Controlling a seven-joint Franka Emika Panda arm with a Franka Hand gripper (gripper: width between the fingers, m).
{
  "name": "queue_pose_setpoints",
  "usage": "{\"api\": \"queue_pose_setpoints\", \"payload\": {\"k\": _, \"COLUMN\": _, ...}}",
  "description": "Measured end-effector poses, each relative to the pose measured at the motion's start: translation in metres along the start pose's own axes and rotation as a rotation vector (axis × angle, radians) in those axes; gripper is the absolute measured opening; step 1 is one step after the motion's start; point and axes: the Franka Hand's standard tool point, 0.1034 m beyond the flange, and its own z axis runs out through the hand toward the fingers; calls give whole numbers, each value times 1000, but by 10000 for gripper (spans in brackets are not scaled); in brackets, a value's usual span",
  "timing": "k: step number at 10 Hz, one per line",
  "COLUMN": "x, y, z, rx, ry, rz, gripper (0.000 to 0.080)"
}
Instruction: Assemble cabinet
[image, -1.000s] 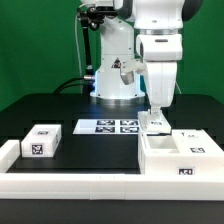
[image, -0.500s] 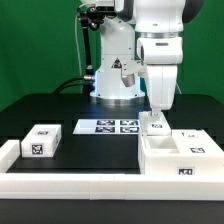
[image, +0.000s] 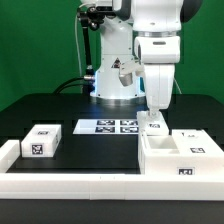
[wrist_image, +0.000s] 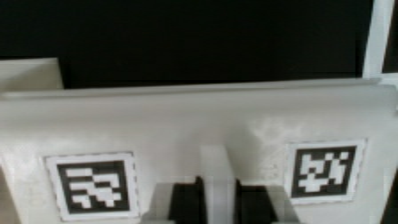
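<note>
"Exterior view first: where's the cabinet (image: 165, 165)?"

"At four o'clock on the black table (image: 60, 115), well apart from the small tagged block (image: 42, 140) at eight o'clock. The marker board (image: 108, 126) lies between them, farther back."

"And the gripper (image: 155, 118)?"

"Down at the cabinet's rear edge. Wrist view shows its fingers (wrist_image: 183, 200) nearly together over a white two-tagged face (wrist_image: 214, 130). Whether they pinch anything, I can't tell."

exterior: faces the arm (image: 152, 45) head-on across the table (image: 60, 108), slightly raised, mid range
wrist: looks along the gripper (wrist_image: 222, 200), very close
shared: white tagged part (image: 155, 124) (wrist_image: 196, 125) by the gripper
</note>
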Motion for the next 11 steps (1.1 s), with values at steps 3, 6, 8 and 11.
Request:
{"api": "queue_pose_setpoints", "payload": {"k": 3, "x": 1, "y": 0, "z": -1, "rx": 3, "ry": -1, "rz": -2, "gripper": 62}}
{"api": "queue_pose_setpoints", "payload": {"k": 6, "x": 1, "y": 1, "z": -3, "rx": 10, "ry": -6, "rz": -3, "gripper": 62}}
{"api": "queue_pose_setpoints", "payload": {"k": 8, "x": 2, "y": 1, "z": -3, "rx": 10, "ry": -6, "rz": -4, "gripper": 62}}
{"api": "queue_pose_setpoints", "payload": {"k": 11, "x": 7, "y": 0, "z": -4, "rx": 10, "ry": -4, "rz": -10, "gripper": 62}}
